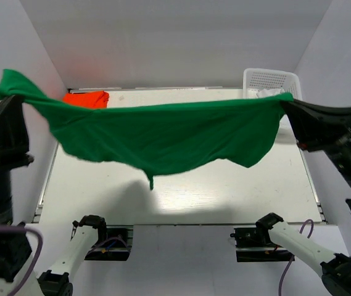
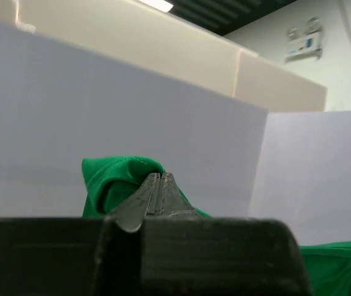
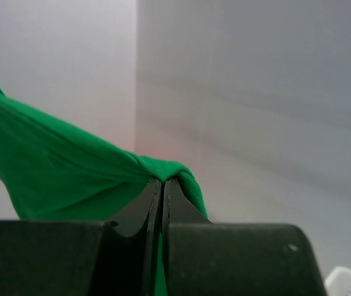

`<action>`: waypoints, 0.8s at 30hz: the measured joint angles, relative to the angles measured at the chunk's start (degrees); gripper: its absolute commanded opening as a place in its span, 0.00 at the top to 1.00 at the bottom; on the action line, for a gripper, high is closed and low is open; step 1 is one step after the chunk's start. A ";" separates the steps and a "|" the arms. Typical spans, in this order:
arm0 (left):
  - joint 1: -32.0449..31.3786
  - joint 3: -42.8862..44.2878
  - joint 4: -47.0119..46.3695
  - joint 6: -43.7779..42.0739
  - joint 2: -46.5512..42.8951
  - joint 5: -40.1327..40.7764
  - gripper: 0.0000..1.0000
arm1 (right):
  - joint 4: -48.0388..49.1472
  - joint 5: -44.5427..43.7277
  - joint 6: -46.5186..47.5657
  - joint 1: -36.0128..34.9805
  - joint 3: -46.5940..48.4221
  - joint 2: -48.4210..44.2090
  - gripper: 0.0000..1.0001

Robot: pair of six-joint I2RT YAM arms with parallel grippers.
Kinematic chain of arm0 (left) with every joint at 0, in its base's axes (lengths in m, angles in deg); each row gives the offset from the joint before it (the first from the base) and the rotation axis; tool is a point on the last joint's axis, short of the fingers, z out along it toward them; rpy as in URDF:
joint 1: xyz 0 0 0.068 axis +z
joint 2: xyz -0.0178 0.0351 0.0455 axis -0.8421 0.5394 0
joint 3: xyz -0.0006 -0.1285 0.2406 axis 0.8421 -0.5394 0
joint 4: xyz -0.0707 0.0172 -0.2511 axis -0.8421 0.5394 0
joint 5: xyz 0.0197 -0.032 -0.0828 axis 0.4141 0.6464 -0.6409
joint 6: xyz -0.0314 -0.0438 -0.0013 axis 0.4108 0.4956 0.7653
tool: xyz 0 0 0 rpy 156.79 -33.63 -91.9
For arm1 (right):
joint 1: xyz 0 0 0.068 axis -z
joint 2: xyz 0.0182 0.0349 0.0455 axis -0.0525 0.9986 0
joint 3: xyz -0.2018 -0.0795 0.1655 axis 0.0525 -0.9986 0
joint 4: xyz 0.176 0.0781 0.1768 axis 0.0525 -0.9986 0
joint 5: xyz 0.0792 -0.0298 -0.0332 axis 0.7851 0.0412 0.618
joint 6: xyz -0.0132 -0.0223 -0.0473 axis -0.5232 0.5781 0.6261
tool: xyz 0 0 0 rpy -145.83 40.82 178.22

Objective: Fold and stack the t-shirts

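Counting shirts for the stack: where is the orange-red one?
In the top view, the orange-red t-shirt lies at the far left corner of the table, behind the hanging green t-shirt.

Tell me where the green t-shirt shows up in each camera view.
Top external: green t-shirt stretched across the middle, above the table.
Left wrist: bunched corner pinched in the left gripper, lower centre.
Right wrist: left half, corner in the right gripper.
Shared landmark: white wall behind.
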 measured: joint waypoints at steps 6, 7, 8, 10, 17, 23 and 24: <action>0.57 10.47 2.73 -0.90 0.98 -4.92 1.00 | -0.68 5.20 -0.31 0.04 -1.40 -5.75 1.00; 0.59 10.69 2.73 -0.96 0.96 -5.53 1.00 | -0.63 5.33 -0.31 0.04 -1.92 -6.27 1.00; 0.59 10.54 2.67 -1.07 0.96 -5.97 1.00 | -0.13 5.38 -0.31 0.04 -2.86 -6.69 1.00; 0.59 8.59 2.05 -1.20 0.96 -6.51 1.00 | 0.92 5.42 -0.35 0.04 -5.42 -7.08 1.00; 0.59 -7.67 -2.75 -2.71 5.55 -5.62 1.00 | 9.22 -3.15 -1.36 0.00 -24.09 -3.32 1.00; 0.48 -28.85 -10.97 -3.04 17.90 -1.49 0.94 | 21.44 -18.23 -3.63 0.76 -42.12 10.12 1.00; 0.50 -31.89 -11.96 -2.62 22.03 -0.46 0.65 | 22.73 -19.54 -4.09 1.03 -44.13 13.49 1.00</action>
